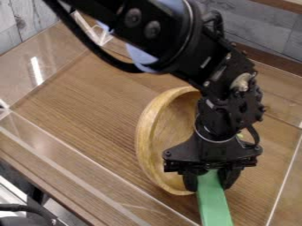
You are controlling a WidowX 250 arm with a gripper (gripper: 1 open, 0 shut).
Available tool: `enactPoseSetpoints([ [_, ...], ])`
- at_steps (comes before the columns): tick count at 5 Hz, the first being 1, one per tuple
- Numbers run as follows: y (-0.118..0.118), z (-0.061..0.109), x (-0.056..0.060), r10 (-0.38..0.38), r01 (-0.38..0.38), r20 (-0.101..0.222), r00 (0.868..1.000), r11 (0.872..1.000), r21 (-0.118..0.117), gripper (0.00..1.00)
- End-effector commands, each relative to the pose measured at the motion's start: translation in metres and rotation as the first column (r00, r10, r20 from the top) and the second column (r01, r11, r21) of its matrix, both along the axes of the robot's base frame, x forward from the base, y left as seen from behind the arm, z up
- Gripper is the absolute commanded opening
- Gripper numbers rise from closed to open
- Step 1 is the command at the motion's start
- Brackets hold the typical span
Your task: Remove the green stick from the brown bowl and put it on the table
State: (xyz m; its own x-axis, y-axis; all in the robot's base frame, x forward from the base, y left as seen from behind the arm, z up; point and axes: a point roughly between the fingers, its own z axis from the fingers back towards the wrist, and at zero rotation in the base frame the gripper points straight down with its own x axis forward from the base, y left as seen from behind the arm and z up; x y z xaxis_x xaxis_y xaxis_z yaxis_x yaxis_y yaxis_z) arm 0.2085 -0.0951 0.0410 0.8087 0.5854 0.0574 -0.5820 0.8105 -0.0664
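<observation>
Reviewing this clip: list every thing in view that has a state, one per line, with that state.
gripper: shut on the green stick, pointing straight down at the bowl's near rim.
green stick: gripped at its upper end, slanting down toward the bottom edge of the view; lower end out of frame.
brown bowl: appears tipped up, inside largely hidden by the arm.
table: wood-grain top, clear walls around it.

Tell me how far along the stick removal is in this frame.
Done: the black gripper is shut on the flat light-green stick. In hand: the stick's upper end sits at the round light-brown wooden bowl, its lower end reaching toward the frame's bottom edge. Left: laying it on the wood-grain table and releasing.
</observation>
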Motion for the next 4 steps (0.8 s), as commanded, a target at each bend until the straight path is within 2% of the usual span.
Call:
enactPoseSetpoints([
  [1, -0.0055, 0.0091, 0.0018, -0.022, 0.023, 0.028, 0.999, 1.0, -0.006, 0.0],
  [4, -0.0056, 0.0096, -0.002, -0.019, 0.019, 0.022, 1.0, 1.0, 0.001, 0.0],
])
